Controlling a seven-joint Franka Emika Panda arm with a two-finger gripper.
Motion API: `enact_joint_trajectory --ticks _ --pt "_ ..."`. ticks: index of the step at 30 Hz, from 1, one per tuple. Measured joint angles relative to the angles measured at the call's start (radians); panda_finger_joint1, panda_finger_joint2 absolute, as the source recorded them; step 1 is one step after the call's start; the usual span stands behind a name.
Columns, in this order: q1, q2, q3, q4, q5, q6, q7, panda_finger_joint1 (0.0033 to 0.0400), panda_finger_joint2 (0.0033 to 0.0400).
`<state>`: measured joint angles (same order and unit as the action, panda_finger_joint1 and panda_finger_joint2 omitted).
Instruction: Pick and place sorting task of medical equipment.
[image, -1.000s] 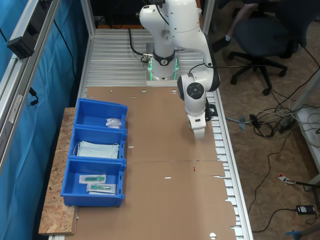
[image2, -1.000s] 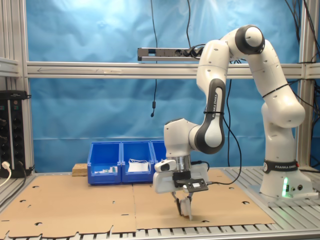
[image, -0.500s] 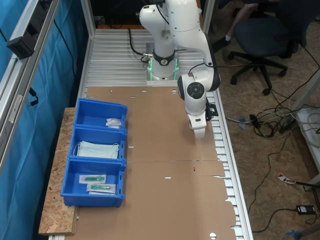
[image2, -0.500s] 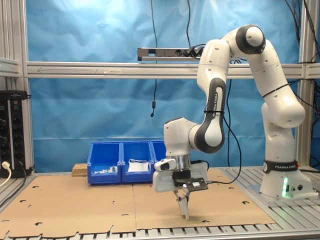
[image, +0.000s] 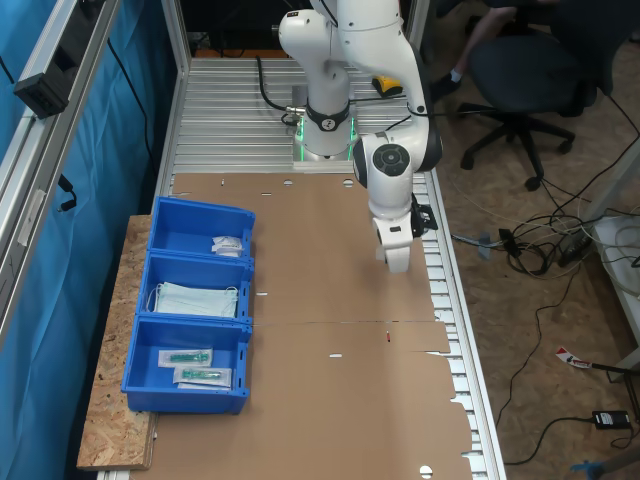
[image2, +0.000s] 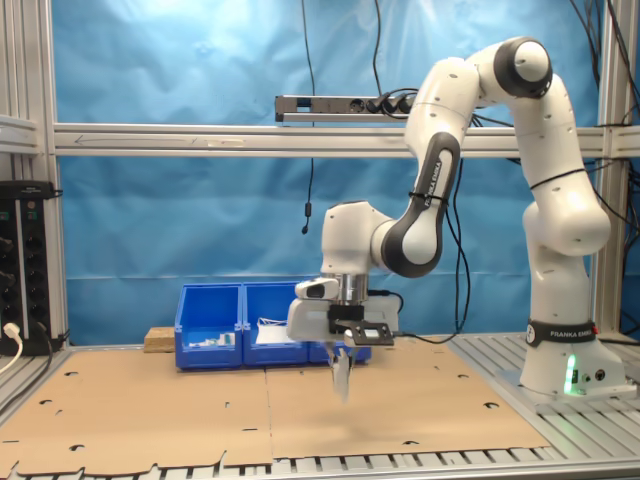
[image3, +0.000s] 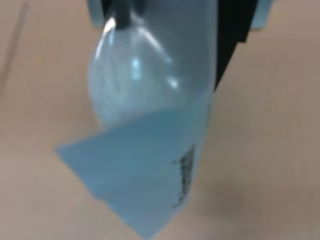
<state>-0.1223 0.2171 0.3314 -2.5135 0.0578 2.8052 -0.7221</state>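
Gripper (image2: 342, 362) clamped on white packet (image3: 150, 145), above cardboard (image: 330, 300) | blue bins (image: 195, 305) well apart, path unobstructed

Glossy, crinkled clear-plastic packet (image3: 150, 135) over matt brown cardboard sheet (image: 330, 400); smooth blue plastic bins (image: 195, 310).

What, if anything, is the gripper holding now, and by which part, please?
The gripper holds a small flat packet, pinched at its upper edge; it hangs clear above the cardboard.

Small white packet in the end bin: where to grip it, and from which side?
From straight above, since the bin walls block the sides. The white packet lies flat near the wall toward the first exterior view's right, so probably pinch its free edge facing the bare floor.
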Motion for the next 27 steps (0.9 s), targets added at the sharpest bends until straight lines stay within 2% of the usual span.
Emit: enact_joint_trajectory --ticks 14,20,27 --pt "0.000 -0.236 -0.054 -0.018 0.000 -0.008 0.000 0.0060 0.0060" --pt "0.000 -0.365 -0.102 -0.057 0.000 -0.058 0.000 0.0060 0.0060" --pt "0.000 -0.464 -0.167 -0.074 0.000 -0.137 0.000 0.0061 0.0061"
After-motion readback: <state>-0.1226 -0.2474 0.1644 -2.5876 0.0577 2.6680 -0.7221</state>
